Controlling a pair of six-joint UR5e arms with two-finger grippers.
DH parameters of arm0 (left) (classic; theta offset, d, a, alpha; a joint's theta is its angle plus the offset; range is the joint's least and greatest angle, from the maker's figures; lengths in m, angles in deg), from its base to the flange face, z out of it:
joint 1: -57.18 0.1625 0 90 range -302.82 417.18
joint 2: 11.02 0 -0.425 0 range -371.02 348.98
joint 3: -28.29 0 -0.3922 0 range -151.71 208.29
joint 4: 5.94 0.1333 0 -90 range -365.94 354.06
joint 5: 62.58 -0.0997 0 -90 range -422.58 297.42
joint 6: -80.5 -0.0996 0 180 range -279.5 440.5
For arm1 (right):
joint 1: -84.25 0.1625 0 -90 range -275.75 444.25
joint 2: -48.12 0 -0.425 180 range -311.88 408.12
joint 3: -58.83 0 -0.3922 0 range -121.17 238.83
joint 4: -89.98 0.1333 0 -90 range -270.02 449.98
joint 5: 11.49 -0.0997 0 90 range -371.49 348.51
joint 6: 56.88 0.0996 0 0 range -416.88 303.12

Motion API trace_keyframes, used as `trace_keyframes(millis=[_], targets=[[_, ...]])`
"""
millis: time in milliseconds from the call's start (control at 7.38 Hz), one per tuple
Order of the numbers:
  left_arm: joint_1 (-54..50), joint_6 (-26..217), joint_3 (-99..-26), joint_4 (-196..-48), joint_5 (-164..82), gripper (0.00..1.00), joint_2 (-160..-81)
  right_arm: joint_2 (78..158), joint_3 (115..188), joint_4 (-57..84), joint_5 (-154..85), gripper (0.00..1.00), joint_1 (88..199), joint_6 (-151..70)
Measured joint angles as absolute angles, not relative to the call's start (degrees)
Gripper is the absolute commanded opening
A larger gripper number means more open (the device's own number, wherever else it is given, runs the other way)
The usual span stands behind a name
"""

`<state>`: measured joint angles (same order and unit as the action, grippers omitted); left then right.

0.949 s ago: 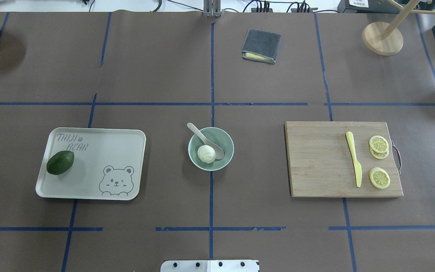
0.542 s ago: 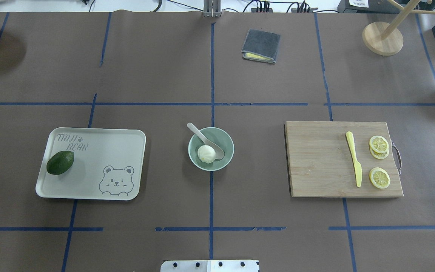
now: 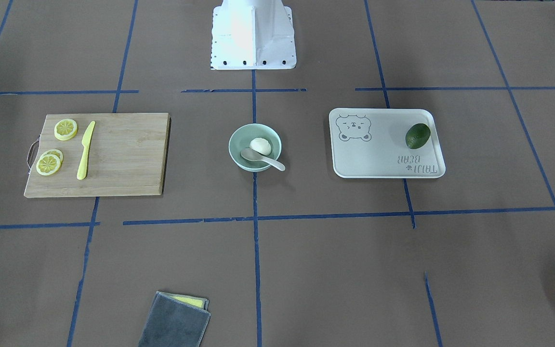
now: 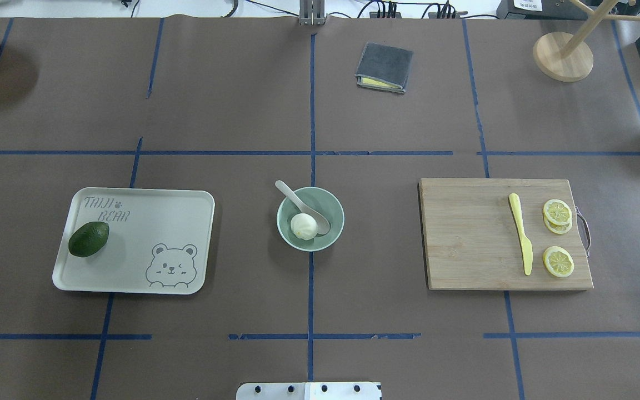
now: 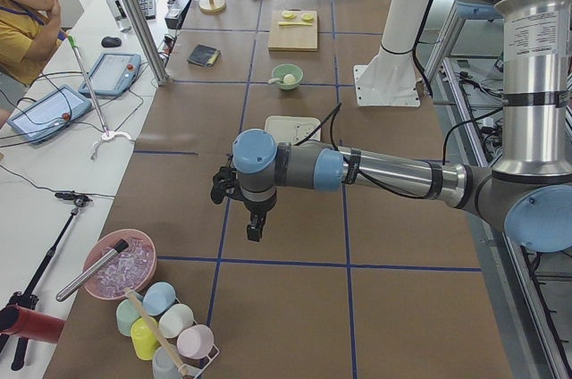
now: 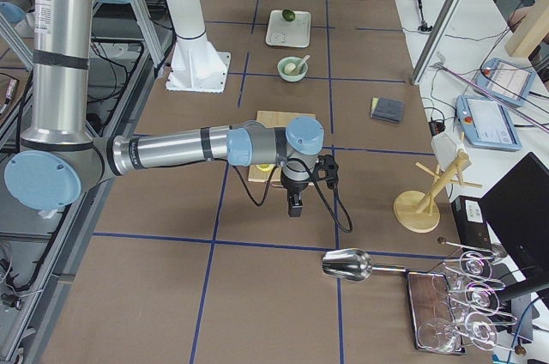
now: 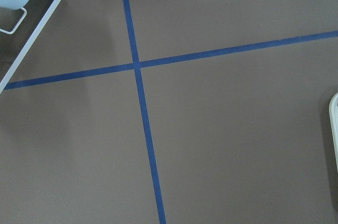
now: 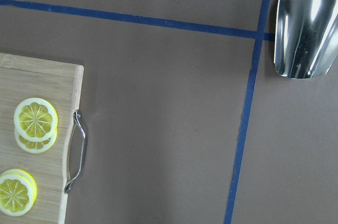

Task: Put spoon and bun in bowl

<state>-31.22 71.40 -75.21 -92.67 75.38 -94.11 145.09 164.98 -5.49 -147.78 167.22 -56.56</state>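
The pale mint-green bowl (image 4: 335,209) stands at the table's middle. The white bun (image 4: 303,226) lies inside it. The off-white spoon (image 4: 298,203) rests with its scoop in the bowl beside the bun, and its handle leans out over the far-left rim. The front-facing view shows the same bowl (image 3: 239,142), bun (image 3: 260,145) and spoon (image 3: 259,157). My left gripper (image 5: 255,227) hangs above the table far to the left of the bowl. My right gripper (image 6: 294,207) hangs far to the right, beyond the board. I cannot tell whether either is open or shut.
A bear-printed tray (image 4: 148,222) with an avocado (image 4: 89,239) lies left of the bowl. A wooden board (image 4: 464,233) with a yellow knife (image 4: 520,233) and lemon slices (image 4: 558,212) lies right. A grey cloth (image 4: 384,68) lies at the back. A metal scoop (image 8: 306,23) lies at the far right.
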Motion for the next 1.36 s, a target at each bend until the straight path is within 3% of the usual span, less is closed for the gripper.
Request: trace_keyframes(millis=[1356], targets=[[-31.4,67.9,-72.8,-94.0,75.3,1.00,-94.6,143.9,162.4,-5.4,-148.1,1.00,169.0,-56.8]])
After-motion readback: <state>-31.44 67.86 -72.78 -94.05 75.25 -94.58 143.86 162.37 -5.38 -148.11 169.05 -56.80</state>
